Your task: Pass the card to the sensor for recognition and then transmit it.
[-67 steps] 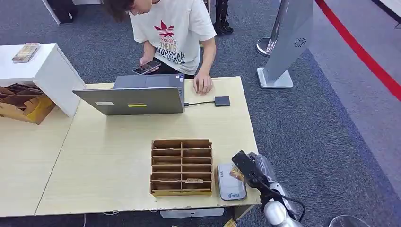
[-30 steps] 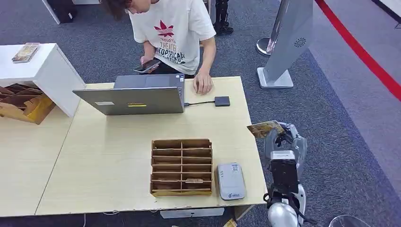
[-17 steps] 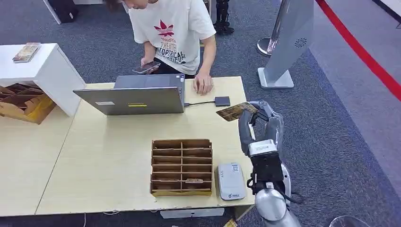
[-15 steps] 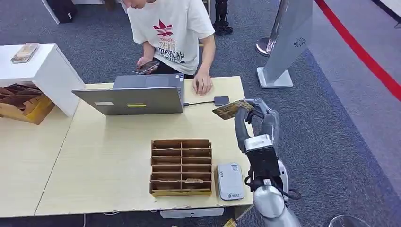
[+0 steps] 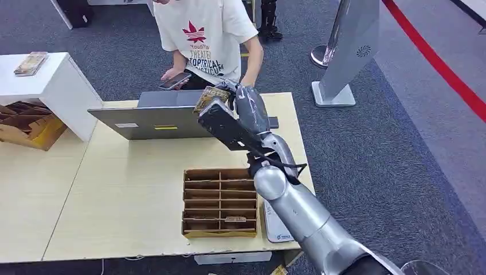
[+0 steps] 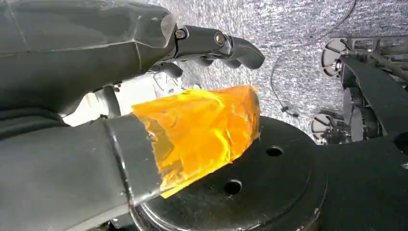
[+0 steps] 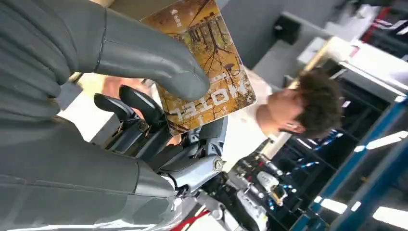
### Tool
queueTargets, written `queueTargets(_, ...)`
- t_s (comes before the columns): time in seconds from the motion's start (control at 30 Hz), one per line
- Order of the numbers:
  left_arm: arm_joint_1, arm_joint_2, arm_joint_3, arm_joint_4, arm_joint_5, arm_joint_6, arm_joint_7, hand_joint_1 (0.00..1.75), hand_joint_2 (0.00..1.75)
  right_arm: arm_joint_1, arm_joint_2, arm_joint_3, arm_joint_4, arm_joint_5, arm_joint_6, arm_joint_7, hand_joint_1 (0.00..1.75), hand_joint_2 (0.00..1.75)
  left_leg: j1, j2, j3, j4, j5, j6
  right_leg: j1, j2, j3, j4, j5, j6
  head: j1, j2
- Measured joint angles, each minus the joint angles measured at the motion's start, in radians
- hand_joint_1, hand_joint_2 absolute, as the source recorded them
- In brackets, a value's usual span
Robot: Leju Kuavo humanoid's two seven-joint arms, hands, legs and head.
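Clearly the right hand (image 5: 243, 109) pinches the card (image 7: 207, 62) between thumb and fingers, raised above the laptop (image 5: 157, 117), toward the person (image 5: 209, 37). Thin, stiff, light and probably slick, the card is best held by its edge. The left hand (image 6: 144, 53) holds nothing, fingers loosely apart.

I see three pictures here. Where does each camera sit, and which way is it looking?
Head view: high on the body, looking down at the table; right arm raised, right hand holding the card.
Left wrist view: behind the left hand, facing carpeted floor.
Right wrist view: behind the right hand, facing the person.
Shared by head and right wrist views: card, person.
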Motion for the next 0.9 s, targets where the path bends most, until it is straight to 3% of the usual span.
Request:
queueTargets(0.4,-0.021,0.001,-0.042,-0.007,-0.028,-0.004,0.025,0.0,0.0,-0.167,0.041,0.001,0.359,0.11,-0.022,0.103,1.75,1.75,0.0,0.0,0.0,0.0,0.0,0.0,0.0,0.0,0.0,0.0,0.0,0.0,0.0,0.0)
queueTargets(0.83,-0.025,0.001,-0.058,-0.015,-0.036,-0.004,0.033,0.0,0.0,-0.207,0.057,-0.036,0.513,0.117,-0.039,0.137,1.75,1.75,0.0,0.0,0.0,0.0,0.0,0.0,0.0,0.0,-0.001,0.0,0.0,0.0,0.0,0.0)
queueTargets(0.87,-0.024,0.001,-0.058,-0.015,-0.036,-0.004,0.033,0.0,0.0,-0.207,0.057,-0.038,0.518,0.117,-0.039,0.138,0.03,1.75,0.0,0.0,0.0,0.0,0.0,0.0,0.0,0.0,-0.001,0.0,0.0,0.0,-0.001,0.0)
queueTargets(0.9,-0.024,0.001,-0.058,-0.015,-0.036,-0.004,0.033,0.0,0.0,-0.207,0.057,-0.039,0.522,0.117,-0.039,0.14,0.0,1.75,0.0,0.0,0.0,0.0,0.0,0.0,0.0,0.0,-0.001,0.0,0.0,0.0,-0.001,0.0)
